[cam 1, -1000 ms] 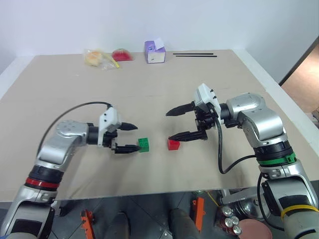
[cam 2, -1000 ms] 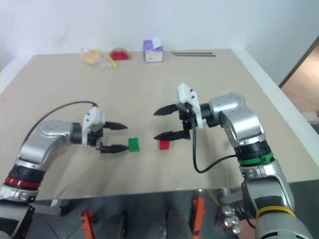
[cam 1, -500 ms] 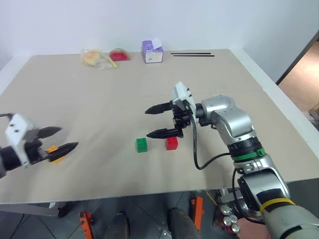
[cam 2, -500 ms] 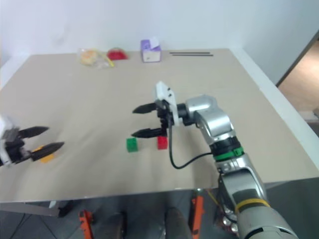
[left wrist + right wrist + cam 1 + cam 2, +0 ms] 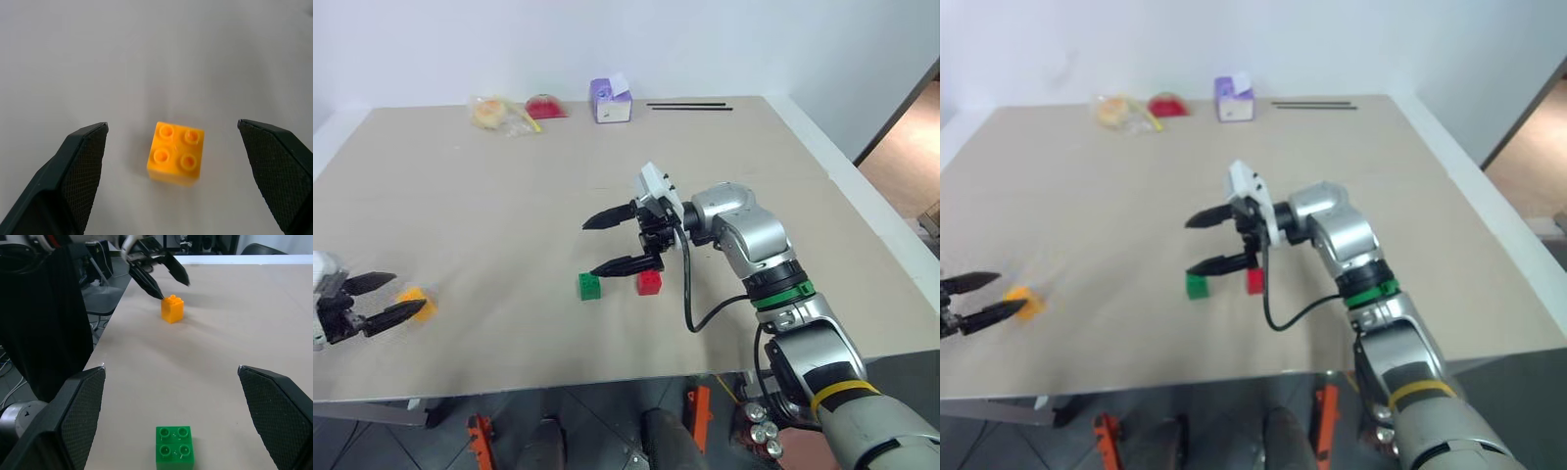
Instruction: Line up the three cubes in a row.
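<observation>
The green cube (image 5: 589,286) and the red cube (image 5: 649,282) sit side by side near the table's middle, a small gap between them. Just above and behind them hovers my right gripper (image 5: 590,249), open and pointing left with nothing between its fingers; in its wrist view the green cube (image 5: 174,447) lies low between them. Far out at the table's left lies the yellow-orange cube (image 5: 416,302). My left gripper (image 5: 406,294) is open at it. In the left wrist view the cube (image 5: 175,154) rests on the table between the wide-apart fingers (image 5: 80,171), untouched.
A purple and white box (image 5: 611,101), a clear bag with something yellow (image 5: 504,114), a red item (image 5: 546,106) and thin black sticks (image 5: 690,106) lie along the table's far edge. The table's front edge runs close below both grippers.
My left arm swung away from the green cube, out left to the yellow-orange cube, staying open. The right gripper shifted left over the red and green cubes. The camera view barely shifted.
</observation>
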You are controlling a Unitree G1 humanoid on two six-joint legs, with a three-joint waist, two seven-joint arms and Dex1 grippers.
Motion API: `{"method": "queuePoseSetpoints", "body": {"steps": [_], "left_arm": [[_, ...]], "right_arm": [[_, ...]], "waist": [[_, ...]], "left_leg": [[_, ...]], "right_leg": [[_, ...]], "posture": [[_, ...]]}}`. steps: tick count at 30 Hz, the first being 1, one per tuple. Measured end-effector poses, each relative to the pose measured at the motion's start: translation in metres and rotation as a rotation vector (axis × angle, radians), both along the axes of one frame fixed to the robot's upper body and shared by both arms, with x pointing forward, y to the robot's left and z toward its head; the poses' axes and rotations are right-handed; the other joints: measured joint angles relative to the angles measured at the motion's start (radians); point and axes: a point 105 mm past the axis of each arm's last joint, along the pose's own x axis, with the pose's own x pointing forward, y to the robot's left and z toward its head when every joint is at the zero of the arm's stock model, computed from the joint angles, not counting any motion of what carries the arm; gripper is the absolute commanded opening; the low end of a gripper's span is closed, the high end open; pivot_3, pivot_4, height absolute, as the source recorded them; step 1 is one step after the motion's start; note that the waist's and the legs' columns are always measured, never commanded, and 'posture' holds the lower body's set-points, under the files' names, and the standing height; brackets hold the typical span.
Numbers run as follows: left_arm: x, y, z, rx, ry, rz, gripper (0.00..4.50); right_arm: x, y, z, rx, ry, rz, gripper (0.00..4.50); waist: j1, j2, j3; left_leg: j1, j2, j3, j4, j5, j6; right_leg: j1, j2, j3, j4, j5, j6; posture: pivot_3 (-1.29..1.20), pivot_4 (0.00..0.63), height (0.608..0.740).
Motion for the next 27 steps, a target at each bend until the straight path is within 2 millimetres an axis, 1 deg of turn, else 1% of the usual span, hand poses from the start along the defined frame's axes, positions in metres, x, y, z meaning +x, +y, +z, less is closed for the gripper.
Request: {"method": "queuePoseSetpoints", "body": {"steps": [2,5,8,9,12,16,21,24,27], "left_arm": [[0.001,-0.001,-0.001,-0.001,0.006,-0.012,4.40],[0.004,-0.002,-0.009,0.008,0.042,-0.037,4.40],[0.002,0.001,-0.017,0.022,0.072,-0.038,4.40],[0.001,0.004,-0.021,0.035,0.090,-0.036,4.40],[-0.004,0.008,-0.028,0.058,0.123,-0.031,4.40],[-0.006,0.013,-0.031,0.072,0.134,-0.016,4.40],[-0.006,0.015,-0.030,0.081,0.129,-0.016,4.40],[-0.005,0.015,-0.030,0.082,0.125,-0.013,3.59],[-0.004,0.015,-0.029,0.083,0.121,-0.012,2.61]], "right_arm": [[0.000,0.000,0.001,-0.001,-0.003,0.001,4.50],[-0.001,-0.001,0.001,-0.005,-0.002,-0.001,4.50],[-0.001,-0.003,0.003,-0.012,-0.009,-0.008,4.50],[-0.001,-0.003,0.004,-0.014,-0.014,-0.009,4.50],[-0.003,-0.003,0.005,-0.015,-0.018,-0.009,4.50],[-0.004,-0.003,0.007,-0.016,-0.022,-0.006,4.50],[-0.004,-0.003,0.006,-0.018,-0.020,-0.009,4.50],[-0.004,-0.003,0.006,-0.018,-0.020,-0.009,4.50],[-0.004,-0.003,0.006,-0.018,-0.020,-0.009,4.50]], "waist": [[0.000,0.000,0.000],[-0.001,0.000,0.000],[-0.001,0.000,0.000],[-0.001,0.000,0.000],[-0.002,0.000,0.000],[-0.002,0.000,0.000],[-0.002,0.000,0.000],[-0.002,0.000,0.000],[-0.002,0.000,0.000]], "left_leg": [[-0.001,0.001,0.000,0.000,0.000,0.000],[-0.002,0.003,0.000,-0.001,0.000,0.000],[-0.002,0.007,0.000,-0.001,0.000,0.000],[-0.002,0.008,0.000,-0.001,0.000,0.000],[-0.002,0.008,0.000,-0.001,0.000,0.000],[-0.002,0.008,0.000,-0.001,0.000,0.000],[-0.002,0.008,0.000,-0.001,0.000,0.000],[-0.002,0.008,0.000,-0.001,0.000,0.000],[-0.002,0.008,0.000,-0.001,0.000,0.000]], "right_leg": [[-0.002,0.002,0.000,0.001,0.000,0.000],[-0.007,0.004,0.000,0.009,-0.001,0.000],[-0.008,0.009,0.000,0.010,-0.002,-0.004],[-0.009,0.010,0.000,0.010,-0.004,-0.007],[-0.009,0.010,0.001,0.011,-0.004,-0.008],[-0.009,0.010,0.001,0.011,-0.004,-0.008],[-0.009,0.010,0.001,0.011,-0.004,-0.008],[-0.009,0.010,0.001,0.011,-0.004,-0.008],[-0.009,0.010,0.001,0.011,-0.004,-0.008]], "posture": [[0.00,0.150,0.740],[0.00,0.150,0.740],[0.00,0.150,0.740],[0.00,0.150,0.740],[0.00,0.150,0.740],[0.00,0.150,0.740],[0.00,0.150,0.740],[0.00,0.150,0.740],[0.00,0.150,0.740]]}}
